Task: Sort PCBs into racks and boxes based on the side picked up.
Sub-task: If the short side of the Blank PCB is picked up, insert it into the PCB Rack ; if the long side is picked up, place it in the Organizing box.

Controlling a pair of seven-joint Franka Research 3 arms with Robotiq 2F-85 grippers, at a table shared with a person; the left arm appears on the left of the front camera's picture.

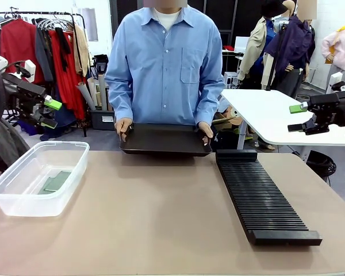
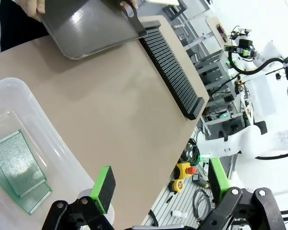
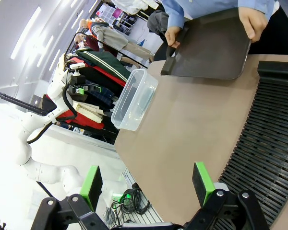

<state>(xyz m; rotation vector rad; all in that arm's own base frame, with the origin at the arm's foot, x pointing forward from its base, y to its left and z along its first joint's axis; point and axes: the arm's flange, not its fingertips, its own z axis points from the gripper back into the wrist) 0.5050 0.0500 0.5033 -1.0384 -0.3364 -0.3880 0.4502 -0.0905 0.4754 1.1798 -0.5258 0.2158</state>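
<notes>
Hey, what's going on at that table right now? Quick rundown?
Both grippers, left and right, open, empty, off the table. PCBs in box; rack empty. Person holds black tray at far edge.

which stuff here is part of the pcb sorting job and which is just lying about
Part of the job:
PCBs in the box
box
rack
black tray the person holds

Just lying about:
clothes rail behind the table
white table beyond the rack
</notes>
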